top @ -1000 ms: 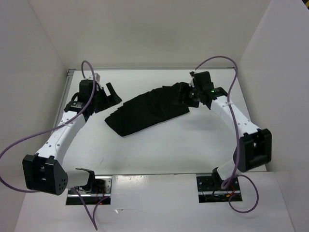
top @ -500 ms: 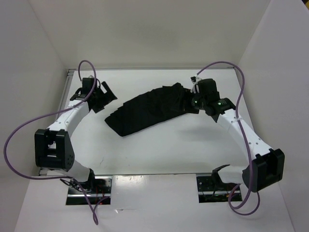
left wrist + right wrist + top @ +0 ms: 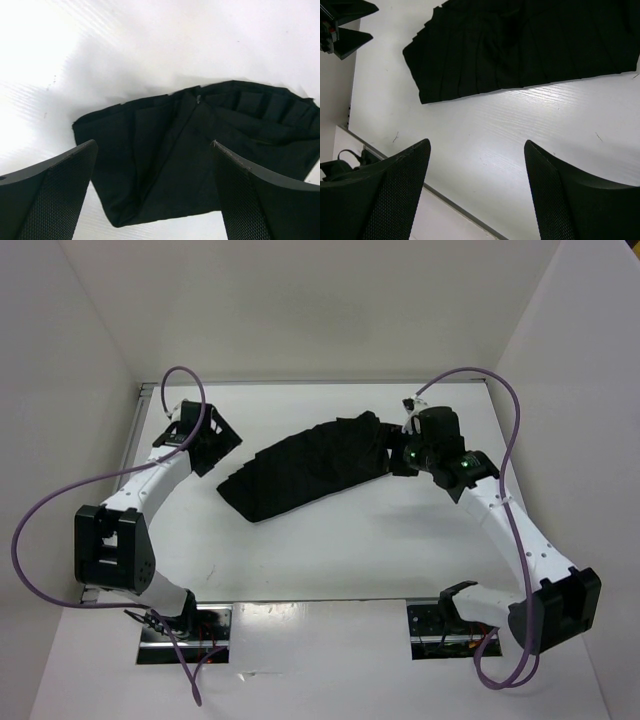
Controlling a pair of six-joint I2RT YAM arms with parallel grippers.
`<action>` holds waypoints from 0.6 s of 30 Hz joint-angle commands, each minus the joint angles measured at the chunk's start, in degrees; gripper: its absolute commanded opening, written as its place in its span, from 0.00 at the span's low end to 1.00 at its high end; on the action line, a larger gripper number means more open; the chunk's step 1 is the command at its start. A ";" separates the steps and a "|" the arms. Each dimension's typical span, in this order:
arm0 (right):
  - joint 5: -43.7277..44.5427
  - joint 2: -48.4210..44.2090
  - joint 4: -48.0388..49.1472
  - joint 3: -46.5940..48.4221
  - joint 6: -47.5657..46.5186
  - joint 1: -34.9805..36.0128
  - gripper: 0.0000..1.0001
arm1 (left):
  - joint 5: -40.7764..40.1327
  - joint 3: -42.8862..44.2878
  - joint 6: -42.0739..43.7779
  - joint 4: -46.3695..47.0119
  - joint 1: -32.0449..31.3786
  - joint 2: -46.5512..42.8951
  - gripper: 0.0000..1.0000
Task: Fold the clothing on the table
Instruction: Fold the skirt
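Note:
The black pleated clothing point(image 3: 305, 465) lies flat in a long diagonal strip on the white table point(image 3: 340, 550), its low end at the left. My left gripper point(image 3: 218, 438) hovers just off that left end, open and holding nothing. In the left wrist view the clothing point(image 3: 200, 145) fills the gap ahead of the left gripper point(image 3: 154, 145), whose fingers point(image 3: 55, 200) stand wide apart. My right gripper point(image 3: 405, 452) is at the clothing's right end, open and empty. In the right wrist view the right gripper point(image 3: 477, 142) hangs over bare table, with the clothing point(image 3: 520, 45) beyond it.
White walls point(image 3: 90, 350) enclose the table on the left, back and right. A thin metal edge rail point(image 3: 450, 205) runs along the table's left side. Purple cables point(image 3: 40, 530) loop off both arms. The left gripper point(image 3: 342, 22) shows at the top left of the right wrist view.
The right gripper has risen a little at the clothing's right end, its elbow swinging out right. The left arm's elbow has shifted a little to the right. The clothing lies as before.

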 commanded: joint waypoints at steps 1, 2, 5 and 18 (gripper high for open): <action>-1.67 -0.47 2.86 -0.78 -1.41 -0.83 0.81 | -3.55 0.07 -0.59 -2.39 0.11 0.08 1.00; -2.72 0.06 2.86 -0.78 -1.42 -0.83 0.81 | -4.08 0.07 -0.59 -2.39 0.11 0.08 1.00; -3.44 0.68 3.39 -1.30 -1.42 -0.83 0.81 | -4.08 -1.77 -0.59 -2.39 0.11 -1.24 1.00; -1.33 1.29 0.49 0.01 4.20 -6.71 0.81 | 0.92 -7.48 6.59 7.19 -1.65 -13.01 1.00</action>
